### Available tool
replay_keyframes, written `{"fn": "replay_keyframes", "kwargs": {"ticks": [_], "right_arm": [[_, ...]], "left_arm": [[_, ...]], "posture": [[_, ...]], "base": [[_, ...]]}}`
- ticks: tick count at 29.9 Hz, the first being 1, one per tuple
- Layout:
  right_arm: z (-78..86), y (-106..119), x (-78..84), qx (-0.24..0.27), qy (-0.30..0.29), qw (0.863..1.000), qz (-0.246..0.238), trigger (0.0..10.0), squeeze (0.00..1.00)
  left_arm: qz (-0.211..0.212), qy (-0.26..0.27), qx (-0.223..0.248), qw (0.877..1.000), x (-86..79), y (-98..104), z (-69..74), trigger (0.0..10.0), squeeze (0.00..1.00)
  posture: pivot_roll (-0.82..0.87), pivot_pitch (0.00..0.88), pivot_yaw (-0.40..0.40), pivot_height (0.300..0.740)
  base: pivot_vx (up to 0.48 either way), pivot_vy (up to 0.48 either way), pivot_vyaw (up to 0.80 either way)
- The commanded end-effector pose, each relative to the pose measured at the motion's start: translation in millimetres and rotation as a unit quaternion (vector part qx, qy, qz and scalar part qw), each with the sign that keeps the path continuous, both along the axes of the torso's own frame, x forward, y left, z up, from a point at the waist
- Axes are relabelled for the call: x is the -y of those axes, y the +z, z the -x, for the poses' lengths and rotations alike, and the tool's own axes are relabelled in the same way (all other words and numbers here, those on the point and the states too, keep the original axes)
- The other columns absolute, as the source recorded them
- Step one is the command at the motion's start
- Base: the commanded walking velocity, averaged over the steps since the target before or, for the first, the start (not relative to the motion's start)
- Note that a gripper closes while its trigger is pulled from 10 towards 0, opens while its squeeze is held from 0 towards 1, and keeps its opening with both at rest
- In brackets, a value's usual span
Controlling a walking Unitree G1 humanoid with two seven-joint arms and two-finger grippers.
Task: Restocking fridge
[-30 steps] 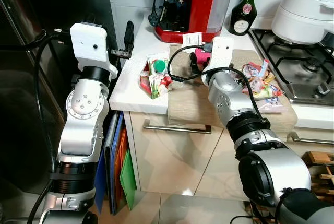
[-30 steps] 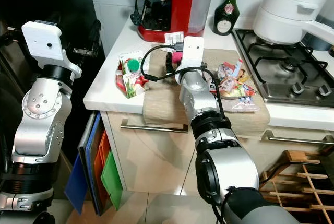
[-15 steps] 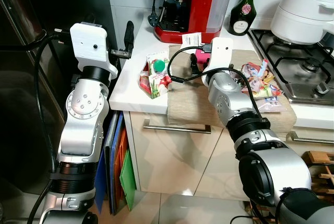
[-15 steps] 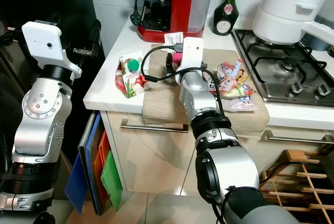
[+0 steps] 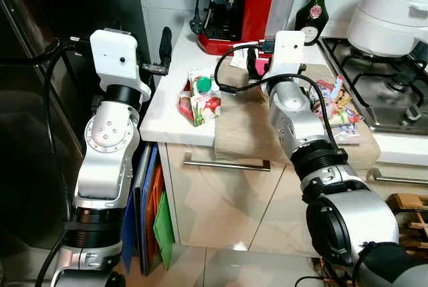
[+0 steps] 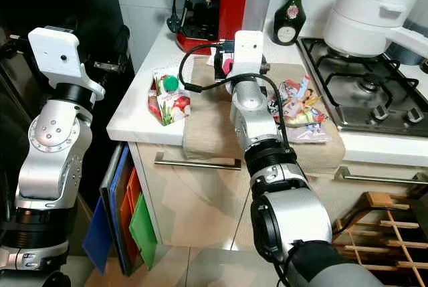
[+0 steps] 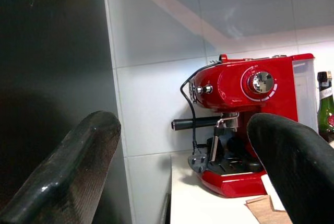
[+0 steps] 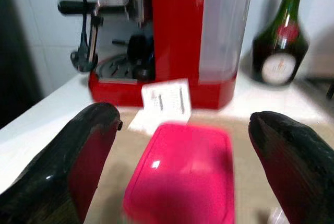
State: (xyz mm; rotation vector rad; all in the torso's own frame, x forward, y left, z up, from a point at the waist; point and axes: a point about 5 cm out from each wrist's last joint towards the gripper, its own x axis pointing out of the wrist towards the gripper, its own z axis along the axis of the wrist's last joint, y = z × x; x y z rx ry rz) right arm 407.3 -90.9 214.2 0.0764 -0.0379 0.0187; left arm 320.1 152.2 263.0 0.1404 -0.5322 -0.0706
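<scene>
On your far left the left gripper is held up beside the dark fridge, fingers spread wide with nothing between them, facing along the counter toward the red coffee machine. It has no job in this step, so leave it parked there.

Next along, near the counter's left edge, stands a carton with a green cap, strawberries printed on its side — it looks like one of the items to restock, but it isn't the one you're lined up on.

The item to grip is the pink box. It lies flat on the tan cloth just in front of the coffee machine, with a white paper slip lying between the two. Your right gripper is poised over it, fingers apart, one on each side of the box and not touching it.

To grip well, centre the box between the fingers, come down until the tips are below the lid's edge, then close slowly — the lid looks smooth and could slip. Lift straight up, clear of the cable looping off the wrist.

Further right sit the snack packets, then the stove and white pot.
</scene>
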Motion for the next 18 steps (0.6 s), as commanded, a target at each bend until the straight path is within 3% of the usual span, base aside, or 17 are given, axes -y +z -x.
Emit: {"fn": "replay_keyframes", "kwargs": {"ticks": [1,7,11,13,14,18], "right_arm": [[1.6,-6,0.4,-0.020,-0.002,1.000,-0.016,10.0,0.00],[4.2,-12,-2.5,-0.041,-0.008,0.999,-0.016,10.0,0.00],[6.3,-14,-3.1,-0.055,-0.017,0.998,-0.006,10.0,0.00],[6.9,-15,-2.9,-0.057,-0.019,0.998,-0.003,10.0,0.00],[8.4,-16,-3.4,-0.062,-0.023,0.998,0.007,10.0,0.00],[9.3,-16,-3.5,-0.062,-0.025,0.998,0.014,10.0,0.00]], "left_arm": [[-0.002,0.000,-0.003,1.000,-0.2,-1,-1.1,10.0,0.00],[-0.002,-0.011,-0.002,1.000,1.7,-1,-0.4,10.0,0.00],[-0.029,-0.092,-0.003,0.995,10.9,4,4.1,10.0,0.00],[-0.034,-0.103,-0.001,0.994,11.7,6,5.4,10.0,0.00],[-0.045,-0.145,-0.001,0.988,15.0,11,9.2,10.0,0.00],[-0.064,-0.178,-0.001,0.982,18.9,15,13.5,10.0,0.00]], "posture": [[-0.02,0.000,-0.005,0.740],[-0.02,0.000,-0.005,0.740],[-0.02,0.000,-0.011,0.740],[-0.02,0.000,-0.012,0.740],[-0.02,0.000,-0.012,0.740],[-0.02,0.000,-0.011,0.740]], "base": [[0.000,0.000,0.00],[0.000,0.000,0.00],[0.000,0.000,0.00],[0.000,0.000,0.00],[0.000,0.000,0.00],[0.000,0.000,0.00]]}}
